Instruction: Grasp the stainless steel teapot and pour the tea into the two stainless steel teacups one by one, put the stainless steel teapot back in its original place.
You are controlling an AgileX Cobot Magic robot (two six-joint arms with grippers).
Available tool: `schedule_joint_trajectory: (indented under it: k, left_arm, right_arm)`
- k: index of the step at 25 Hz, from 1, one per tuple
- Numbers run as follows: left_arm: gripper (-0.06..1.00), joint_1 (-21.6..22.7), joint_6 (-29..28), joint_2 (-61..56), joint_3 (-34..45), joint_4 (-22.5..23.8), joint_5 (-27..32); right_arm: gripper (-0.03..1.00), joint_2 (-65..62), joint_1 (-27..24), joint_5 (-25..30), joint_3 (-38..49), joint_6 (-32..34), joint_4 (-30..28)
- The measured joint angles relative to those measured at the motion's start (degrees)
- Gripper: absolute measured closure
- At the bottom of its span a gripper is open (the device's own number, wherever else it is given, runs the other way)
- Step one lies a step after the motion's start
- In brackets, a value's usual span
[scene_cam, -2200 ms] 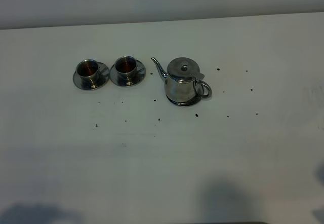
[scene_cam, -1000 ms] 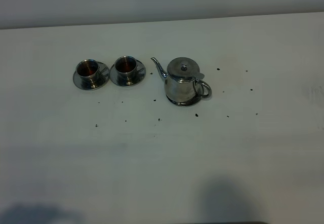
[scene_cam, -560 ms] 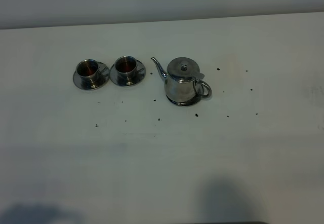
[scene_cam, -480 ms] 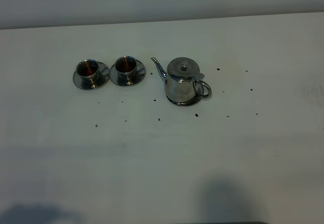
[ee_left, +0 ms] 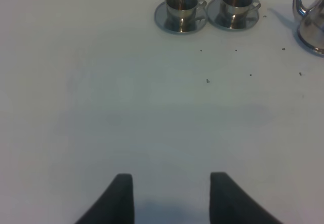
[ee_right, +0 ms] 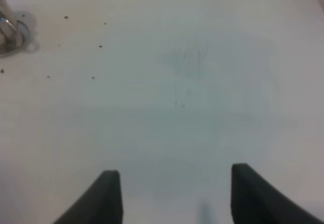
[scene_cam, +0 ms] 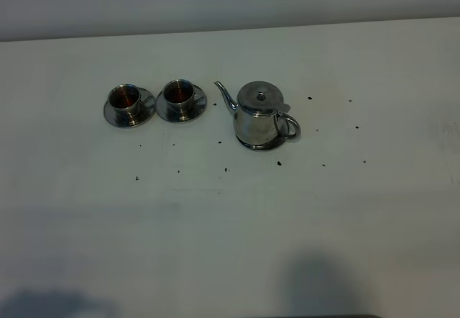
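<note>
Both grippers hung apart and empty over bare table, well back from the steelware: our left gripper (ee_left: 172, 198) showed two dark fingers with a clear gap between them, and our right gripper (ee_right: 174, 198) stood with its jaws wide, nothing between them. Going left to right in the high view, we saw the left cup (scene_cam: 126, 100) on its saucer (scene_cam: 115, 116), then, just beside it, the right cup (scene_cam: 180, 95) on its own saucer, both with something dark and reddish inside, though we could not tell how full. Next came the teapot (scene_cam: 257, 115), upright, lid on, spout (scene_cam: 225, 94) aimed toward the cups and loop handle (scene_cam: 290, 126) turned the other way, seated on its coaster (scene_cam: 260, 145). Small dark specks (scene_cam: 279, 164) lay scattered on the table (scene_cam: 230, 232) around all this. We judged that neither arm had begun a reach. The risks we saw ahead were these: polished steel could slip in the fingers if the handle were pinched off-centre; a tilted pot could shed its lid, which we could not see to be fastened; and the cups stood so close that the thin spout might pour onto a saucer or knock the neighbour. Setting the pot back askew on the coaster rim would leave it rocking.
</note>
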Motion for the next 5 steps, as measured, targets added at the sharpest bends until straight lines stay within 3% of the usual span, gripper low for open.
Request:
schedule_joint_trajectory:
  k: [5]
  left_arm:
    - [0.56,0.00,0.00,0.00,0.00,0.00,0.00]
  right_arm:
    - [0.50,0.00,0.00,-0.04,0.00,0.00,0.05]
